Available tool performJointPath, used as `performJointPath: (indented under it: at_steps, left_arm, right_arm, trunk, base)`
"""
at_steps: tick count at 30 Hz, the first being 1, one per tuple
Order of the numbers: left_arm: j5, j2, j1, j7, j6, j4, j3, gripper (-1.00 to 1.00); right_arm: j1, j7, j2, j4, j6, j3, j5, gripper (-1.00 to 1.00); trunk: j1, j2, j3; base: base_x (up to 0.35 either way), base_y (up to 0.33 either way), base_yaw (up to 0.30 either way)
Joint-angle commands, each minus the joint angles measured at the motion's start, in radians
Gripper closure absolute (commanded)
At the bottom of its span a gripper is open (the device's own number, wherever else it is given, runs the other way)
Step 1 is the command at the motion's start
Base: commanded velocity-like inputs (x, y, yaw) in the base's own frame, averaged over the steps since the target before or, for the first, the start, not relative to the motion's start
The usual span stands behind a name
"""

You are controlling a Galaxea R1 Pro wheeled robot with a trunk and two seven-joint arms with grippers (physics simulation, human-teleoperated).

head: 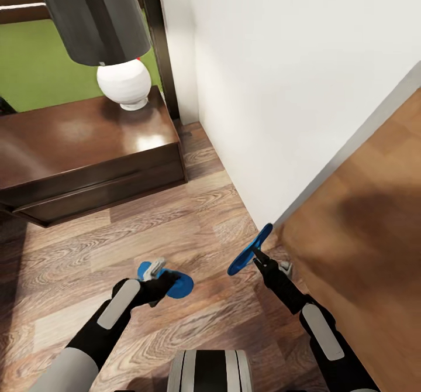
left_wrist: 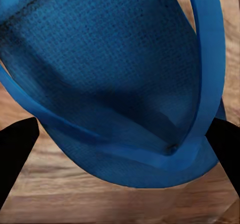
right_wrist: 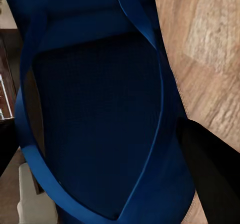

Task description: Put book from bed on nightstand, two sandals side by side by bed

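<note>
Nightstand (head: 82, 158) ahead, each tool (head: 156, 281) (head: 257, 258) gripping a sandal (head: 181, 285) (head: 250, 250)

I count two blue sandals, one (head: 175, 284) on my left side and one (head: 250, 250) on my right. I also see one dark wooden nightstand (head: 76, 158), carrying one lamp (head: 124, 82), and one tan sliding door (head: 362, 251).
</note>
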Motion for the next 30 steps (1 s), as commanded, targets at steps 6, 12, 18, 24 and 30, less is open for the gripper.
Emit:
performJointPath:
  at_steps: [6, 12, 18, 24, 30]
  left_arm:
    - [0.004, 0.143, 0.011, -0.155, 0.009, -0.035, -0.098, 1.0]
    - [-0.211, 0.218, 0.015, -0.431, -0.012, -0.007, -0.178, 1.0]
    - [-0.385, 0.224, 0.02, -0.655, -0.159, 0.15, -0.189, 1.0]
    - [-0.406, 0.225, 0.021, -0.71, -0.21, 0.237, -0.192, 1.0]
    - [-0.409, 0.225, 0.021, -0.718, -0.304, 0.309, -0.261, 1.0]
  right_arm:
    - [0.0, -0.001, 0.002, 0.0, 0.008, 0.0, -0.005, 1.0]
    - [0.0, -0.006, 0.01, 0.045, 0.006, 0.01, 0.035, 1.0]
    - [0.0, -0.006, 0.012, 0.184, 0.007, 0.012, 0.154, 1.0]
    - [0.0, -0.006, 0.012, 0.287, 0.006, 0.012, 0.255, 1.0]
    - [0.0, -0.003, 0.011, 0.338, 0.006, 0.012, 0.333, 1.0]
  trunk:
    - [-0.003, 0.001, 0.023]
    - [-0.005, 0.003, 0.046]
    - [-0.008, 0.004, 0.069]
    - [-0.011, 0.005, 0.092]
    - [-0.014, 0.007, 0.116]
  base:
    - [0.0, 0.0, 0.0]
    - [0.0, 0.0, 0.0]
    - [0.0, 0.0, 0.0]
    - [0.0, 0.0, 0.0]
    - [0.0, 0.0, 0.0]
